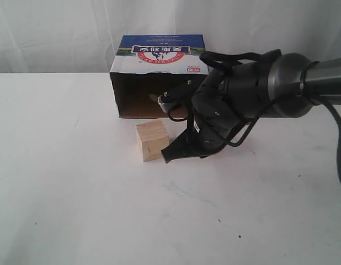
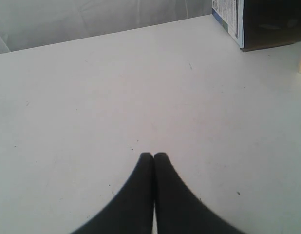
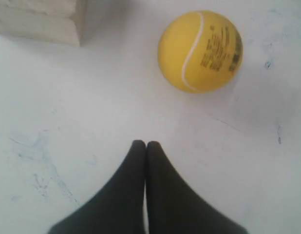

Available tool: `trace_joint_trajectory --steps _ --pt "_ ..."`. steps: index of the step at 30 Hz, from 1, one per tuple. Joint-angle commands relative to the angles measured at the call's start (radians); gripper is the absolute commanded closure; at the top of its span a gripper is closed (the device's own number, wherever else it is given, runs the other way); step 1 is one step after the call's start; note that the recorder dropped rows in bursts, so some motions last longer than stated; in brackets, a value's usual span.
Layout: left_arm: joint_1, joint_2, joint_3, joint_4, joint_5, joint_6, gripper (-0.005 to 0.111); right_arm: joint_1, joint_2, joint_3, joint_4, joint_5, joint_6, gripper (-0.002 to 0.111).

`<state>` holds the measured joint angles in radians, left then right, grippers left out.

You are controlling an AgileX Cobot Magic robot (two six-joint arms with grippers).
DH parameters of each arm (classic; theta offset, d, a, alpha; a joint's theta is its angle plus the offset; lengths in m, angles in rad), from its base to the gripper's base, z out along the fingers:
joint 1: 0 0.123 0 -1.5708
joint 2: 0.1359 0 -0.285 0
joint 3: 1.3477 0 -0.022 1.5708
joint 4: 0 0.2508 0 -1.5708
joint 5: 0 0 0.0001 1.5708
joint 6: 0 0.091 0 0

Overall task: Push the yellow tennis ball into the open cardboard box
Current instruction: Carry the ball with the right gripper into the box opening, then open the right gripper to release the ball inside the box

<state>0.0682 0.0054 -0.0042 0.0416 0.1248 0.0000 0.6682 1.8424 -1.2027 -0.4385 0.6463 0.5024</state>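
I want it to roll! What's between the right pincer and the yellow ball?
Just bare table between the right pincer and yellow tennis ball, shown in right wrist view.

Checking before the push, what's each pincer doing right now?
Left pincer: closed, holding nothing.
Right pincer: closed, empty; the yellow tennis ball sits apart from it.

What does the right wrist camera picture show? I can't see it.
A round yellow tennis ball lies on the white table, apart from the right arm's shut black fingers. A pale wooden cube sits nearby.
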Motion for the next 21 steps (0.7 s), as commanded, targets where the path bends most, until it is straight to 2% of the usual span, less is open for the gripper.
trace_joint_trajectory --steps 1,5,8,10,13,17,21 --pt "0.0 -0.005 0.004 -0.009 0.002 0.0 0.107 -0.017 0.03 0.007 -0.005 0.003 -0.01 0.108" --pt "0.0 -0.005 0.004 -0.009 0.002 0.0 0.107 -0.032 0.062 0.007 -0.007 -0.035 -0.033 0.108" --pt "0.0 -0.005 0.004 -0.009 0.002 0.0 0.107 -0.065 0.128 -0.021 -0.045 -0.137 -0.044 0.108" --pt "0.0 -0.005 0.004 -0.009 0.002 0.0 0.107 -0.121 0.221 -0.108 -0.09 -0.239 -0.046 0.108" --pt "0.0 -0.005 0.004 -0.009 0.002 0.0 0.107 -0.165 0.332 -0.316 -0.091 -0.207 -0.053 0.108" --pt "0.0 -0.005 0.004 -0.009 0.002 0.0 0.107 -0.155 0.235 -0.45 -0.183 -0.162 -0.011 0.108" --pt "0.0 -0.005 0.004 -0.009 0.002 0.0 0.107 -0.146 0.107 -0.419 -0.235 -0.113 0.077 0.108"
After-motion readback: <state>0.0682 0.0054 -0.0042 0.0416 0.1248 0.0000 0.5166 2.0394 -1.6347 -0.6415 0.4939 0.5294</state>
